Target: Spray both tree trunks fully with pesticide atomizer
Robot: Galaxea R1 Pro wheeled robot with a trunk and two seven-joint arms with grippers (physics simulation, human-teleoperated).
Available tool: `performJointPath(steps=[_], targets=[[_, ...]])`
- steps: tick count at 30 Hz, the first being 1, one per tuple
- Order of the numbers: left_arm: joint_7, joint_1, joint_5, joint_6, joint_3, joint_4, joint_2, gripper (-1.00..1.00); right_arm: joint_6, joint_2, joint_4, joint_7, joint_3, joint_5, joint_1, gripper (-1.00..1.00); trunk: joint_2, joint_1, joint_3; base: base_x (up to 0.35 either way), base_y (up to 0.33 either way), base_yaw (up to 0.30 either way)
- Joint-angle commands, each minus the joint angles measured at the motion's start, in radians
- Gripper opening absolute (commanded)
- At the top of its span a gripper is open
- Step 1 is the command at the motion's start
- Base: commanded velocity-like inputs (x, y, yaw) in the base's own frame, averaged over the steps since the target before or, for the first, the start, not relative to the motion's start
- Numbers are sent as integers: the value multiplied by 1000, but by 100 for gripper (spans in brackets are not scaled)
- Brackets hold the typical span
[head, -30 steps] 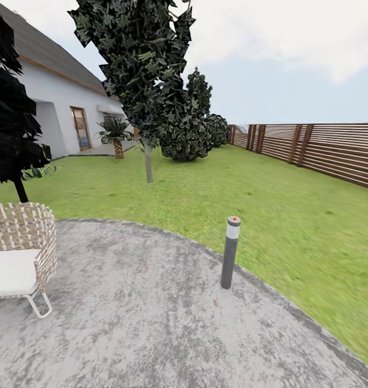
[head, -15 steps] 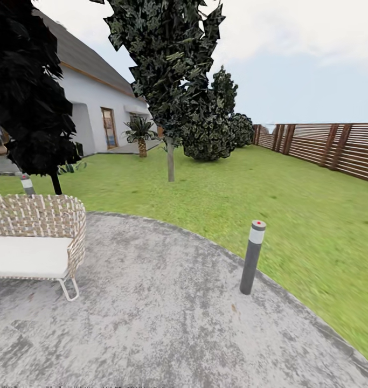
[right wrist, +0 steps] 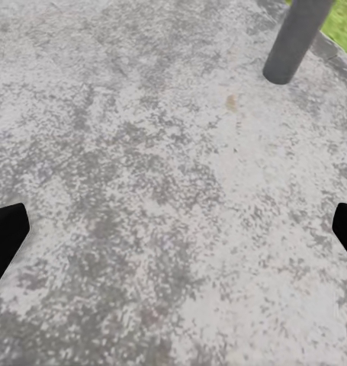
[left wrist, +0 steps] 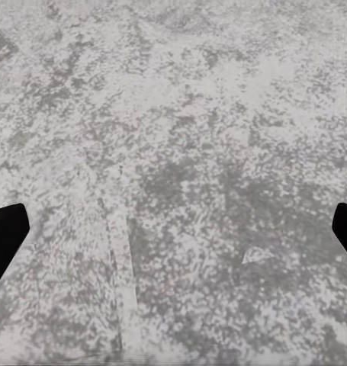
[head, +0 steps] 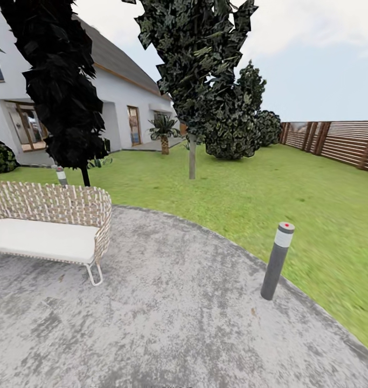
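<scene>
Whole head view has slid right vs 1 s ago, so that's the camera/base turning left, not stuff moving: wicker sofa [head: 54, 226] now shows nearly full length, bollard light [head: 277, 261] sits further right, more of the white house [head: 124, 102] in frame.

Left tool [left wrist: 173, 236]: spread wide, dark fingertips [left wrist: 5, 236] at both edges of the wrist view, nothing between them, just grey paving [left wrist: 181, 152] below. Right tool [right wrist: 173, 236]: same deal, released and empty, over paving w/ the bollard base close by.

Progress: basically zero afaict. No atomizer anywhere in these views, so can't say where it is; nothing picked up, nothing sprayed. Robot's on the round patio, lawn [head: 232, 188] and slat fence [head: 345, 143] ahead. Only dark bushy trees [head: 205, 64] and a small palm in sight, no thick pale trunks yet.

Arm pose: both wrists look aimed down at the ground, looks like a travel pose imo.
</scene>
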Motion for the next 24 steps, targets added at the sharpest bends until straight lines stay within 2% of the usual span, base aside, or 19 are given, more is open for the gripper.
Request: performJointPath(steps=[1, 24], targets=[[3, -1, 1, -3, -1, 1, 0, 100, -3, 0, 0, -1, 0, 0, 0, 100, -8, 4, -5, 0, 0, 260], [4, -1, 1, -3, -1, 1, -2, 100, -3, 0, 0, -1, 1, 0, 0, 100, -169, 92, -103, 0, 0, 224]])
